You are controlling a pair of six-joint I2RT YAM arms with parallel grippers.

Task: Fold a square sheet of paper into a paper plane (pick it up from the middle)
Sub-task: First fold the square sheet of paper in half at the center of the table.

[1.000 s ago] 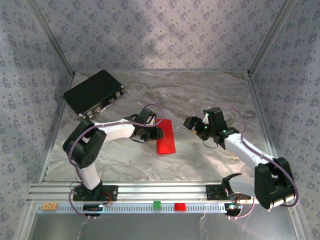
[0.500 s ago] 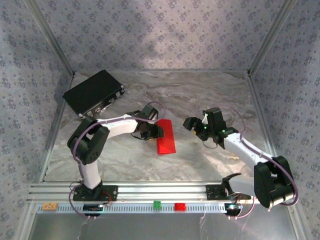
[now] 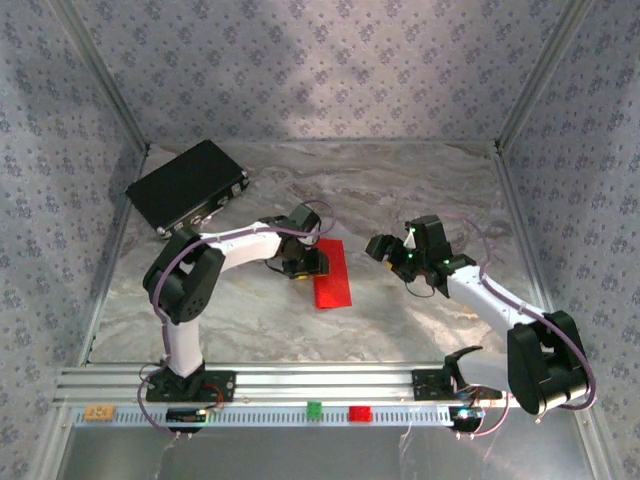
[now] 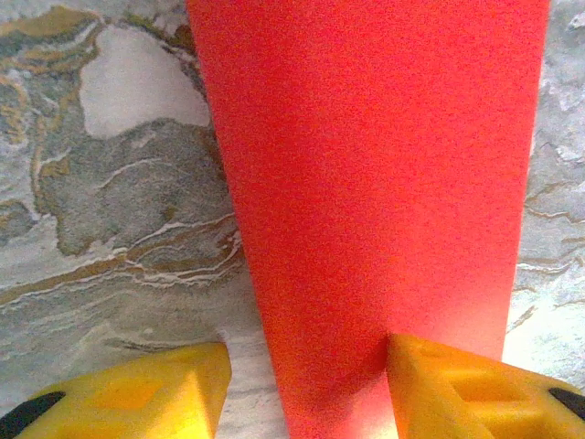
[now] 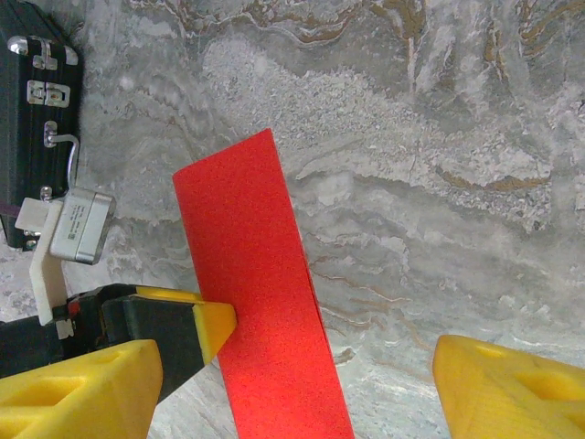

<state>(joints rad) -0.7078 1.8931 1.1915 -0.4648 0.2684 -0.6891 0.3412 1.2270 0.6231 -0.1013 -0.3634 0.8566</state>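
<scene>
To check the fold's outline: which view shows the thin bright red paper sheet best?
Top external: the thin bright red paper sheet shows nearly whole, a narrow strip. Right wrist shows it larger but cut off below; left wrist crops both ends.

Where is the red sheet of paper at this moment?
In the top view the red sheet of paper lies flat near the middle of the table, the left pincer at its left edge and the right pincer apart to its right.

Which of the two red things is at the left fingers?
The long flat red paper out on the table; the small red block sits apart on the front rail.
</scene>
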